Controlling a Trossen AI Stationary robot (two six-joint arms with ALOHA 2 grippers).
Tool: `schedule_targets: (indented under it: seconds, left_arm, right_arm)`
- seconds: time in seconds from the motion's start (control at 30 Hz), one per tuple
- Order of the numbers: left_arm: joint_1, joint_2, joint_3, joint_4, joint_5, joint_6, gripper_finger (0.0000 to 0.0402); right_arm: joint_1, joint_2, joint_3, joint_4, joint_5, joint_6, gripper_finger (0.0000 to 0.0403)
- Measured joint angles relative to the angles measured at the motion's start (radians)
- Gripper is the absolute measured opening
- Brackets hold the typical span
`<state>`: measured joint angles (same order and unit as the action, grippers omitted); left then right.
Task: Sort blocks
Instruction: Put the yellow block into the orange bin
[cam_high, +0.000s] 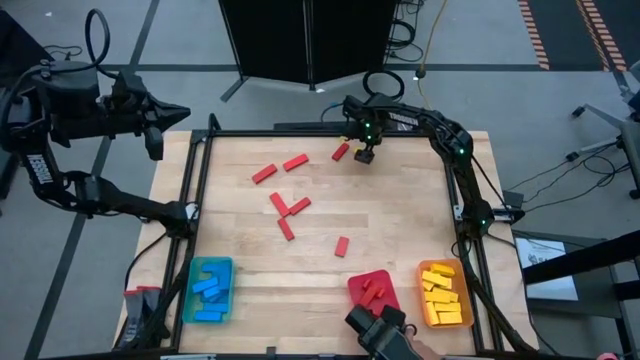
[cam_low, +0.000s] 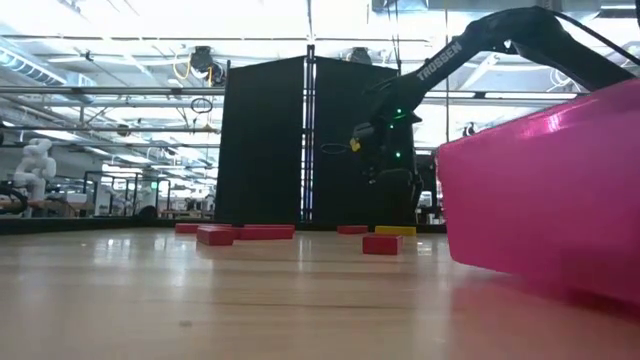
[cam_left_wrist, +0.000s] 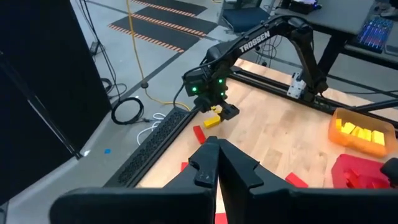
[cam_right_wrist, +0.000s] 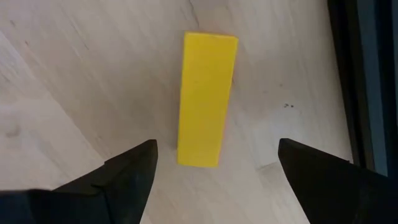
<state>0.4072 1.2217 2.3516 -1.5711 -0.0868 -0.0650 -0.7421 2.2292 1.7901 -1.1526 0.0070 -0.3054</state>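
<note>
Tabletop (cam_high: 400, 215) of pale wood, seen from above, with both arms and three trays. The right gripper (cam_high: 365, 154) hangs low over the table's far edge, near its middle; its arm reaches in from the right side of the table, elbow bent, wrist turned downward. Its fingers (cam_right_wrist: 127, 171) stand wide apart and hold nothing. Between and ahead of them lies a yellow block (cam_right_wrist: 206, 98), flat on the wood, clear of both fingers. The block is a short bar; in the right wrist view its long axis runs straight away from the gripper, roughly parallel to the dark table rail (cam_right_wrist: 364, 68) beside it. In the left wrist view the same block (cam_left_wrist: 213, 121) shows just under the right gripper (cam_left_wrist: 219, 112).

The left gripper (cam_high: 160, 125) is parked off the table, beyond its far left corner, arm folded back; its fingers (cam_left_wrist: 205, 168) are pressed together and empty.

Red blocks (cam_high: 285, 205) lie scattered on the far half of the table, left of the yellow block, their long axes pointing various ways; one red block (cam_high: 341, 152) lies just left of the right gripper. Along the near edge stand a blue tray (cam_high: 209, 291) with blue blocks, a red tray (cam_high: 374, 290) with red blocks and an orange tray (cam_high: 444, 294) with yellow blocks.
</note>
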Motion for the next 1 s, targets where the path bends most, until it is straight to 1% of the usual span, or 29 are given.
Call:
schedule_targets:
  seconds: [0.1, 0.17, 0.23, 0.33, 0.5, 0.53, 0.57, 0.67, 0.8, 0.93, 1.0]
  left_arm:
    - [0.0, 0.0, 0.0, 0.0, 0.0, 0.0, 0.0016]
    - [0.0, 0.0, 0.0, 0.0, 0.0, 0.0, 0.0016]
    - [0.0, 0.0, 0.0, 0.0, 0.0, -0.003, 0.0016]
    - [0.0, 0.0, 0.0, 0.0, 0.0, -0.006, 0.0016]
    - [0.0, 0.0, 0.0, 0.0, 0.0, -0.006, 0.0016]
    - [0.0, 0.0, 0.0, 0.0, 0.0, -0.006, 0.0016]
    - [0.0, 0.0, 0.0, 0.0, 0.0, -0.006, 0.0016]
    - [0.0, 0.0, 0.0, 0.0, 0.0, -0.006, 0.0016]
    - [0.0, 0.0, 0.0, 0.0, 0.0, -0.006, 0.0016]
    - [0.0, 0.0, 0.0, 0.0, 0.0, -0.008, 0.0016]
    - [0.0, 0.0, 0.0, 0.0, 0.0, -0.008, 0.0016]
  right_arm:
    - [-0.001, 0.0, 0.0, 0.0, 0.008, 0.011, 0.0316]
    - [0.0, 0.004, 0.0, 0.0, 0.033, 0.01, 0.0292]
    - [0.001, 0.015, 0.0, -0.007, 0.067, -0.001, 0.0258]
    - [0.005, 0.02, 0.001, -0.018, 0.099, -0.017, 0.0191]
    - [0.02, 0.013, 0.0, -0.03, 0.059, -0.052, 0.0047]
    - [0.024, 0.011, 0.002, -0.032, 0.053, -0.061, 0.0024]
    - [0.028, 0.01, 0.01, -0.045, 0.049, -0.069, 0.0013]
    - [0.043, 0.009, 0.059, -0.046, 0.043, -0.073, 0.0009]
    - [0.051, 0.007, 0.16, -0.018, 0.039, -0.08, 0.0002]
    - [0.015, -0.005, 0.228, -0.059, 0.037, -0.089, 0.0004]
    - [-0.016, -0.026, 0.228, -0.065, -0.001, -0.106, 0.0009]
